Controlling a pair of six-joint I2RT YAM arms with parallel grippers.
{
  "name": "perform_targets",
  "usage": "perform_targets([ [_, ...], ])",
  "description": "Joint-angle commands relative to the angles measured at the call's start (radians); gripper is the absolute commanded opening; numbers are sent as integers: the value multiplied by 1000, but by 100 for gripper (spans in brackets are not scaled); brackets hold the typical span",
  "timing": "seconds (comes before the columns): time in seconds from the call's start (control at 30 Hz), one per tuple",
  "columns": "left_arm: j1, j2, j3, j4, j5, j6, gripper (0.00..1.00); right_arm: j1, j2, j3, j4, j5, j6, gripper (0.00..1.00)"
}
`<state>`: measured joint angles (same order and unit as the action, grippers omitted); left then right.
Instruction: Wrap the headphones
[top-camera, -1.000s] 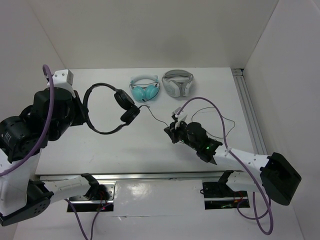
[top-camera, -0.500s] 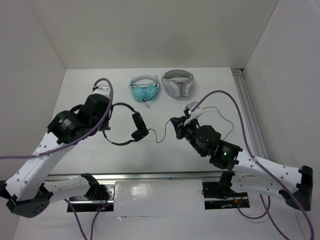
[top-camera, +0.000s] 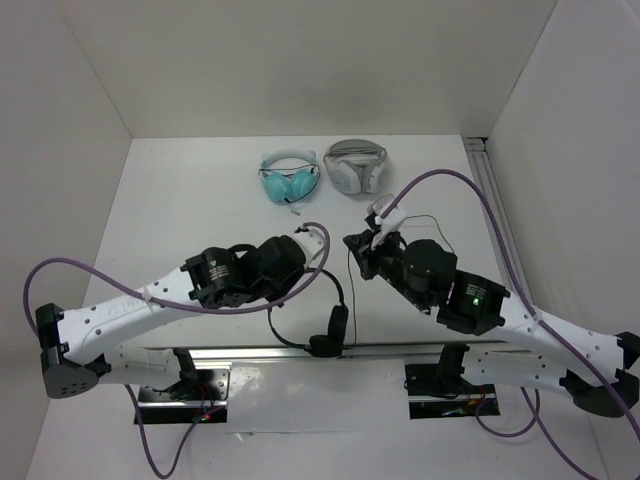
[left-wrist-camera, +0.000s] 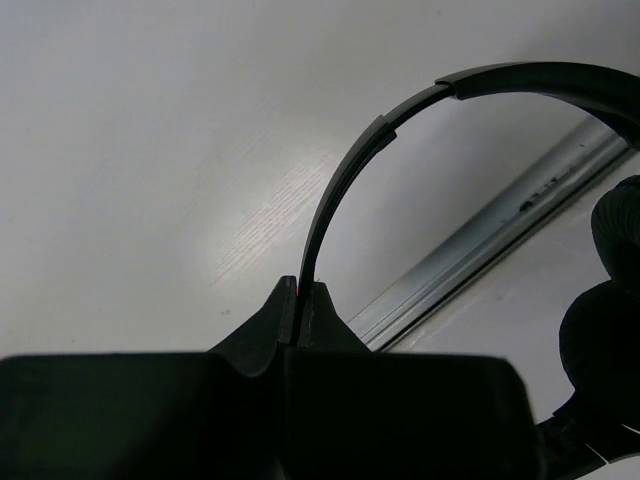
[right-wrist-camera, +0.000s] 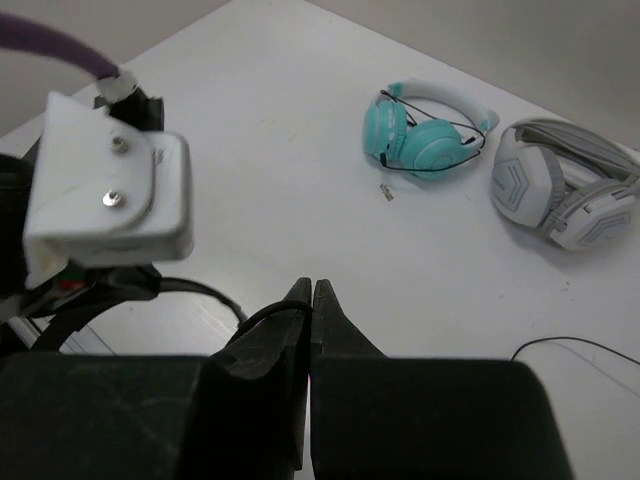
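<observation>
The black headphones (top-camera: 338, 325) hang near the table's front edge, with their two earcups low beside the rail. My left gripper (left-wrist-camera: 298, 288) is shut on the thin headband (left-wrist-camera: 345, 175), which arcs up and to the right toward the earcups (left-wrist-camera: 608, 330). The thin black cable (top-camera: 350, 272) runs up from the earcups to my right gripper (top-camera: 353, 246). In the right wrist view that gripper (right-wrist-camera: 311, 288) is shut on the cable (right-wrist-camera: 250, 320), which curves away to the left. More cable (top-camera: 447, 232) trails over the table behind the right arm.
Teal headphones (top-camera: 290, 180) and white-grey headphones (top-camera: 356, 166) lie at the back of the table. A metal rail (top-camera: 497, 215) runs along the right side and another (top-camera: 250, 352) along the front edge. White walls close in the left, back and right.
My left arm has swung from the far left to the centre front, carrying the headphones down toward the front rail. My right gripper has risen, still holding the cable.
</observation>
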<state>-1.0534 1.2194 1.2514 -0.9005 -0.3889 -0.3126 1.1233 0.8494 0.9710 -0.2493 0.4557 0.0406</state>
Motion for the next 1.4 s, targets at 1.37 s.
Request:
perform_targets([
  [1.37, -108, -60, 9, 20, -347, -130, 0, -88, 42, 5, -51, -321, 59, 0],
])
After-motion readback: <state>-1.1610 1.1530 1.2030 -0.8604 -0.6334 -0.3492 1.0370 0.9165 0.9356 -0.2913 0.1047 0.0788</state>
